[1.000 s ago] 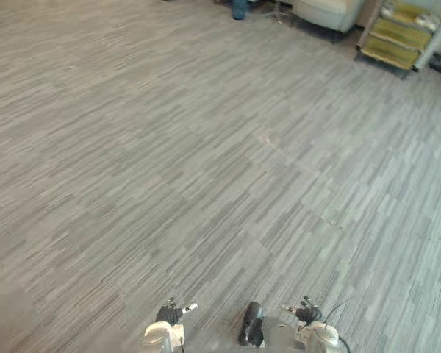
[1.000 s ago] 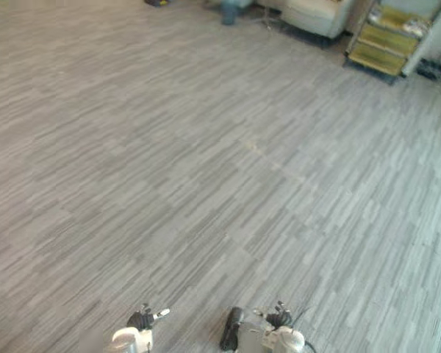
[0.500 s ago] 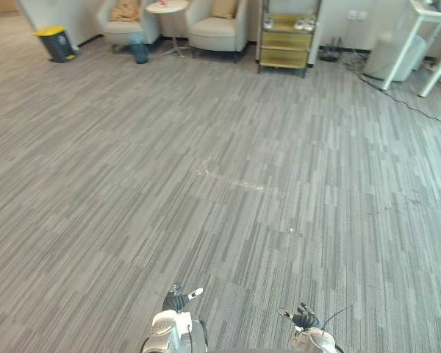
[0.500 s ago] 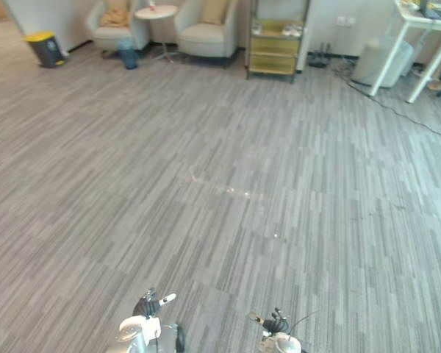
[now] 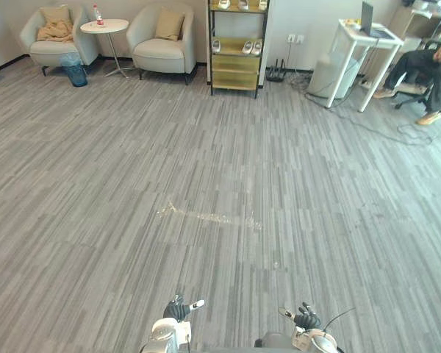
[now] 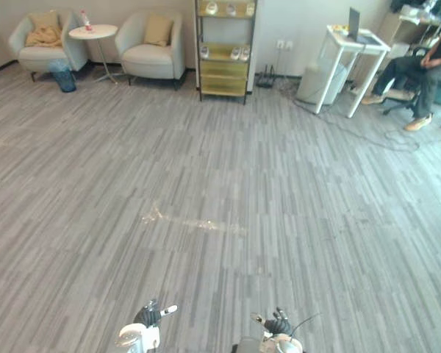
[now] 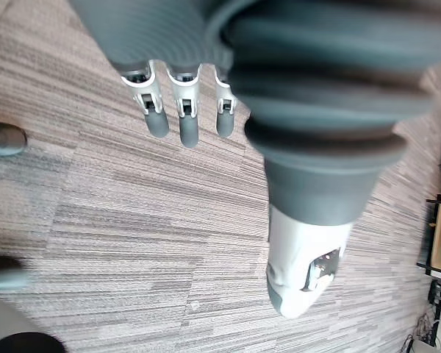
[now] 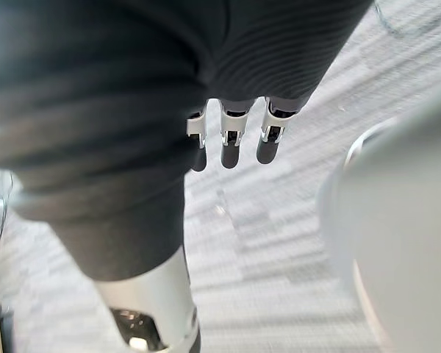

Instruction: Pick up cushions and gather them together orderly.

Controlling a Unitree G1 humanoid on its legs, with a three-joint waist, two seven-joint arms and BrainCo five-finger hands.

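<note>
— Where are the cushions it's supposed to be gathering?

— Way over there, across the floor (image 5: pixel 95 184). One is slumping on the left chair (image 5: pixel 51 50) and one is standing upright on the right chair (image 5: pixel 162 50), beside the shelf (image 5: pixel 235 62). Both are well apart from the robot.

— So it's carrying nothing?

— Nothing. The left hand (image 5: pixel 178 310) and right hand (image 5: pixel 305 318) are hanging low in front of it. The left fingers (image 7: pixel 189 125) are straight and loose, and so are the right fingers (image 8: pixel 231 147).

— What's the trick now, then?

— I'd say walking across and squaring up close to one chair before reaching. The slumped cushion (image 5: pixel 56 29) is probably going to sag, so I'd go in with both hands spread wide. The upright cushion (image 5: pixel 169 24) looks easier to take by its sides.
</note>
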